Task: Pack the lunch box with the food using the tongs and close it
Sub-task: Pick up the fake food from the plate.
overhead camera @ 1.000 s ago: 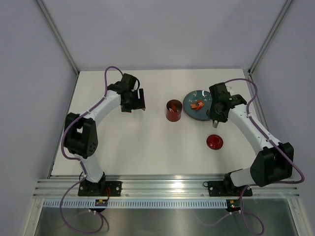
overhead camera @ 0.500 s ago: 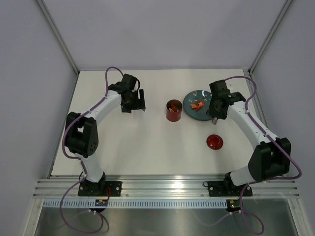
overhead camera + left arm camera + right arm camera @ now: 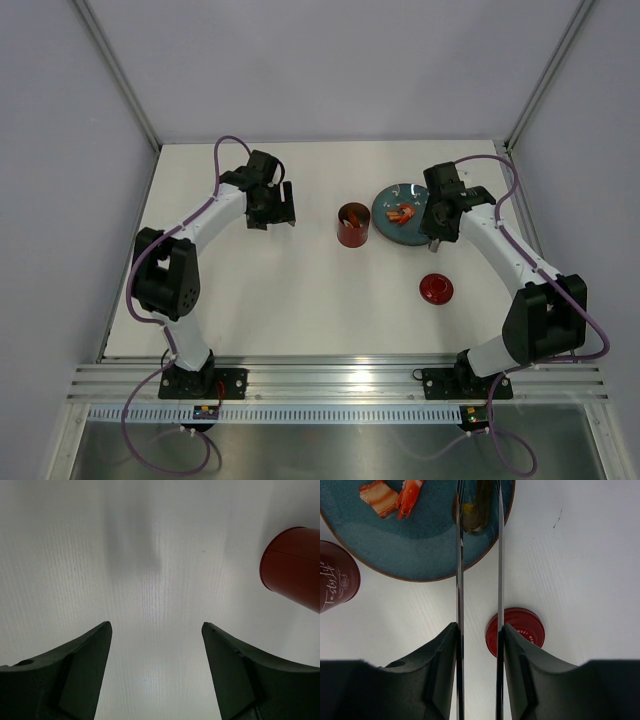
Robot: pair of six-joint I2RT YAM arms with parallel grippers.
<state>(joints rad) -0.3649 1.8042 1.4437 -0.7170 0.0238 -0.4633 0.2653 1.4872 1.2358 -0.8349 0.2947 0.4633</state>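
My right gripper (image 3: 479, 626) is shut on the silver tongs (image 3: 459, 570), one finger pressing each slim arm; the arms stay a little apart. The tongs reach out over the blue-grey plate (image 3: 420, 555), where orange-red food (image 3: 395, 495) lies to the left of them. A dark piece (image 3: 476, 515) sits on the plate between the tong arms. In the top view the right gripper (image 3: 437, 238) hangs by the plate's right side. The red lunch box (image 3: 353, 224) stands open left of the plate, and its lid (image 3: 436, 288) lies nearer the arms. My left gripper (image 3: 156, 625) is open over bare table.
The plate (image 3: 388, 222) lies at the back right of the white table. The left gripper (image 3: 280, 206) hovers at the back left, well away from the lunch box (image 3: 295, 565). Enclosure walls and frame posts ring the table.
The right arm has drawn slightly toward the back and closer to the plate with the tongs. The left arm has not moved.
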